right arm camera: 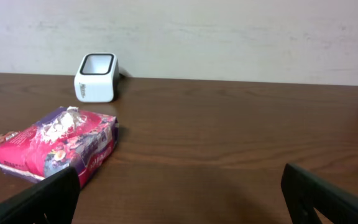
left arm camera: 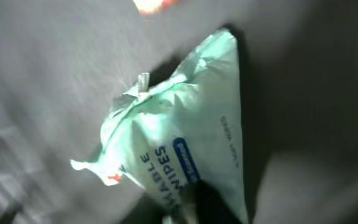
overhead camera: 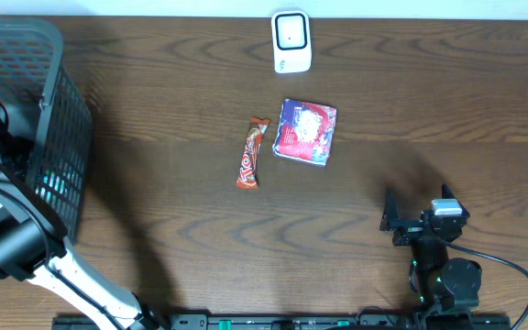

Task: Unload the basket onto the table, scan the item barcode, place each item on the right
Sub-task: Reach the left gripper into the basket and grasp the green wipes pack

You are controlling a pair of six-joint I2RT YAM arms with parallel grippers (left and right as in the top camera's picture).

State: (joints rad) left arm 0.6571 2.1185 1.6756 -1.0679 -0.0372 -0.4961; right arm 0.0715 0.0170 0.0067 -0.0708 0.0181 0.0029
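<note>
Two arms share the dark wooden worktop (overhead camera: 356, 257). The biggest thing on it is the grey mesh basket (overhead camera: 62, 119) at its left edge, and the left arm reaches down into it. In the basket is the pale green wipes pack (left arm camera: 185, 124), which we take to be the item to scan. The left gripper (left arm camera: 204, 208) has its jaws drawn narrow on the pack's lower end.

We judge the pack light, soft and crinkly, with slick film that sags. A hold on the crimped end seam should leave the printed faces clear; we see no barcode yet.

The right gripper (overhead camera: 418, 215), near the worktop's near edge, stands wide and empty. Mid-worktop lie a pink tissue pack (overhead camera: 306, 132) and a candy bar (overhead camera: 253, 152), with the white scanner (overhead camera: 291, 41) at the far edge.

Only the left wrist view shows the grip. The overhead view gives just a green glint through the mesh.
</note>
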